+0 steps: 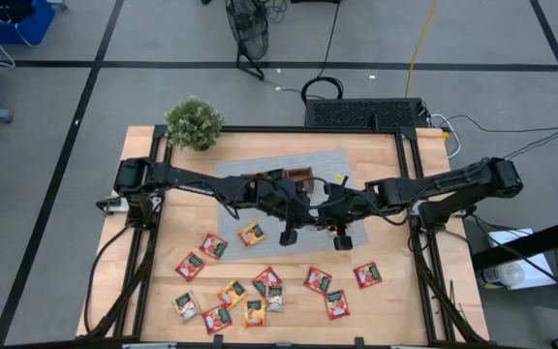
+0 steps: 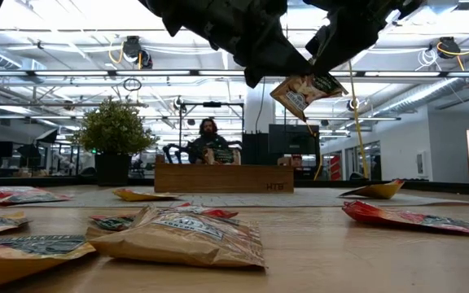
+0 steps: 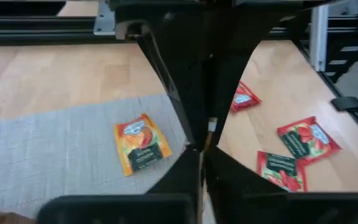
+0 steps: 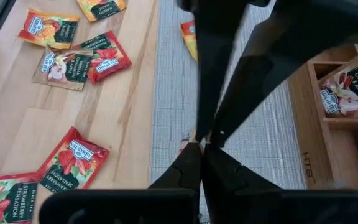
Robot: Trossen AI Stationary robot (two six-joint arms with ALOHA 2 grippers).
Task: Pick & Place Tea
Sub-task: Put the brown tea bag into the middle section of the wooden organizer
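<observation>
One beige tea packet with a dark green label (image 2: 304, 92) hangs in the air over the grey mat (image 1: 231, 174), in front of the wooden tray (image 1: 300, 178). My left gripper (image 3: 202, 151) and my right gripper (image 4: 202, 145) meet tip to tip at this packet, and both are shut on it. In the low view the left gripper (image 2: 269, 73) is at the packet's left and the right gripper (image 2: 332, 67) at its right. Both wrist views show the packet edge-on. Several red, orange and beige packets (image 1: 260, 291) lie flat on the table's near half. My left gripper pinches the beige packet between its two fingers at the upper left corner (image 2: 283, 85), slanting down from the table's left. The packet shows only as a thin pale edge (image 3: 211, 126) at the fingertips. It is lifted clear and hangs tilted. My right gripper pinches the same packet at its upper right edge (image 2: 326, 80), slanting down from the table's right. In its wrist view only a pale sliver (image 4: 189, 140) shows beside the fingertips. The packet hangs clear of the mat between both grippers.
The tray (image 4: 328, 124) holds a beige packet (image 4: 353, 87) in one compartment. An orange packet (image 3: 140, 144) lies on the mat under the arms. A potted plant (image 1: 194, 122) stands at the far left corner. A person sits behind the table (image 2: 208, 138).
</observation>
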